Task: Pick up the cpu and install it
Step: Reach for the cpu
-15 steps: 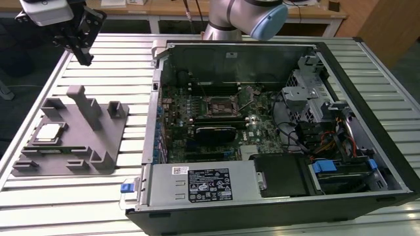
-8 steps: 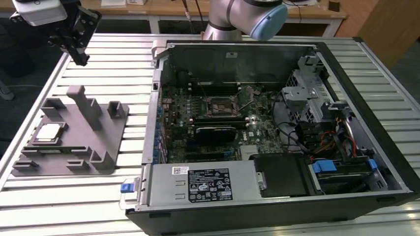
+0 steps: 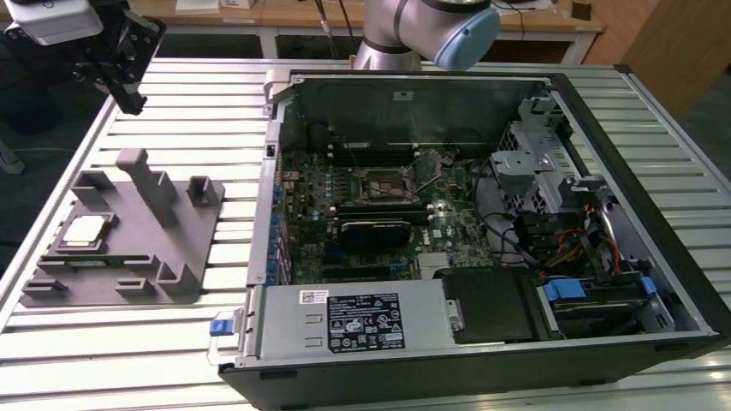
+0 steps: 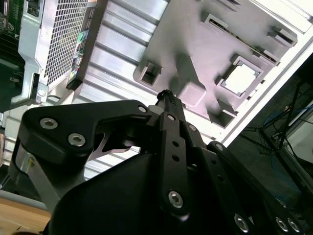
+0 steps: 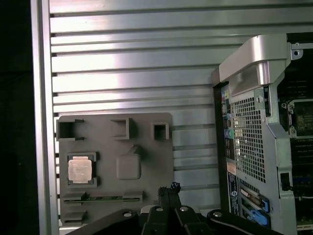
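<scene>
Looks like the pickup stage: gripper point(image 3: 133, 103) hangs empty, fingers together, well clear of the cpu point(image 3: 86, 231) sitting in its fixture point(image 3: 194, 240) on the worktop point(image 3: 115, 347), so I reckon it needs opening and squaring up over the chip.

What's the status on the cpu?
Gripper shut, empty, hovering clear of the cpu. Cpu seated in grey fixture. Nothing covering it.

Silvery metal-topped cpu point(image 3: 87, 231), matt grey plastic fixture point(image 3: 188, 238), ribbed shiny metal table point(image 3: 183, 103), matt black claw point(image 3: 133, 104).
</scene>
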Tool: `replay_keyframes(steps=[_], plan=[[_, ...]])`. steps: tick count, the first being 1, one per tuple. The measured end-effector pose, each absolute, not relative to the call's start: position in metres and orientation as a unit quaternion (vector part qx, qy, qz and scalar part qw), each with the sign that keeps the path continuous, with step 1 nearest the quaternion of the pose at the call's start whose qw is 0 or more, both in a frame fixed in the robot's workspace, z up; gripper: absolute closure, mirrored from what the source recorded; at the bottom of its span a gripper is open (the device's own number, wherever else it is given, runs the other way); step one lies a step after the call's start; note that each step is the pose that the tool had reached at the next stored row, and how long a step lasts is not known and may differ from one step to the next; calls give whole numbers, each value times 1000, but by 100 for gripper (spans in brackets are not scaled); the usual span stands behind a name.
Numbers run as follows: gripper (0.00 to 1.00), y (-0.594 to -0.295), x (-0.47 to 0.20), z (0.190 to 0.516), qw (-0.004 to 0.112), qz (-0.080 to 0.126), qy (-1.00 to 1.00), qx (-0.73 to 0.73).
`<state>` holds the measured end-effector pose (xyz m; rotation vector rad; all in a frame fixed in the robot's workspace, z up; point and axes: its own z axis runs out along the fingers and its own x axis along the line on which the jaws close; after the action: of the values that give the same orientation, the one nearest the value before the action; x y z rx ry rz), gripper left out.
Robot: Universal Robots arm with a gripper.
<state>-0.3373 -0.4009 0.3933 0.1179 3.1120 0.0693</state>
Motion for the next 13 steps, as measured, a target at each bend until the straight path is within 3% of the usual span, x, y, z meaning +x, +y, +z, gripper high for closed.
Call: replay_keyframes(steps=[13], plan=[[89,-401,-352,393,13,22,999,38]])
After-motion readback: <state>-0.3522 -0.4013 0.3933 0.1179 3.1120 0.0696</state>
